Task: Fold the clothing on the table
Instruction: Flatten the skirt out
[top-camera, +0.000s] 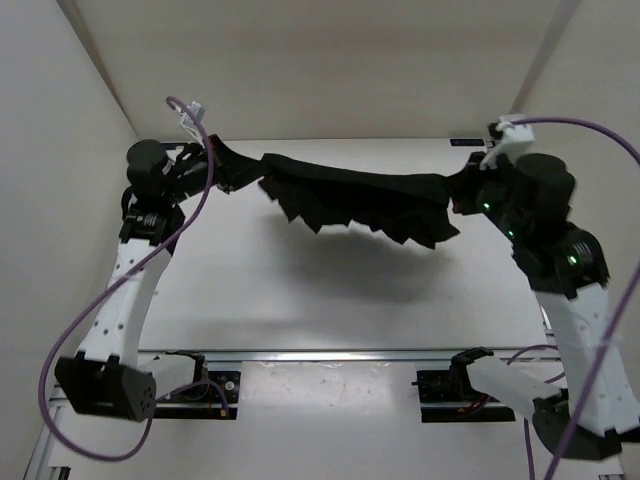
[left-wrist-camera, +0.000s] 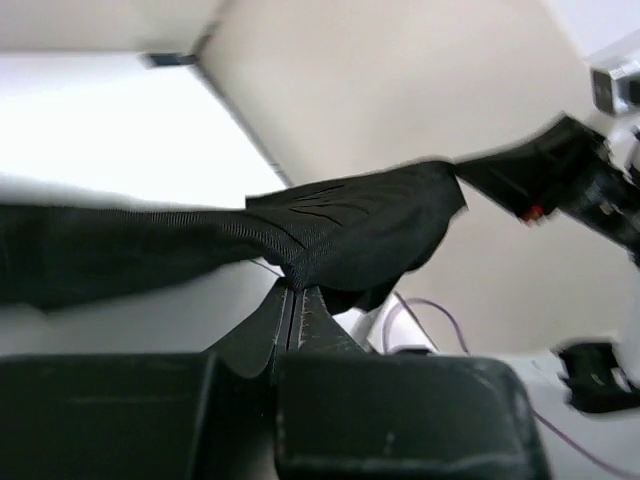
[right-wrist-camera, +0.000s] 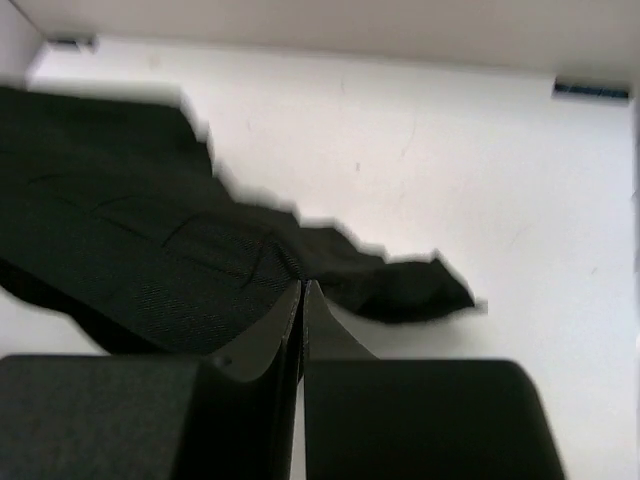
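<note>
- Top external view: black clothing (top-camera: 360, 195) hangs stretched in the air between the two hands, above the white worktop (top-camera: 300, 300), with its shadow on the surface beneath.
- Left hand (top-camera: 218, 168) is pinched tight on the clothing's left end. The left wrist view shows the fingers together with fabric bunched over the tips.
- Right hand (top-camera: 462, 192) is clamped on the right end. The right wrist view shows cloth draped across the closed tips.
- The clothing's lower edge sags mid-span, jagged, with pleated flaps hanging down.
- The fabric is soft and matte, and a fine ribbed weave shows close up.
- A purple cable (top-camera: 190, 225) loops along the left arm.
- A metal rail (top-camera: 330, 355) crosses the near edge by the arm bases.
- White walls (top-camera: 60, 120) close in the worktop.
</note>
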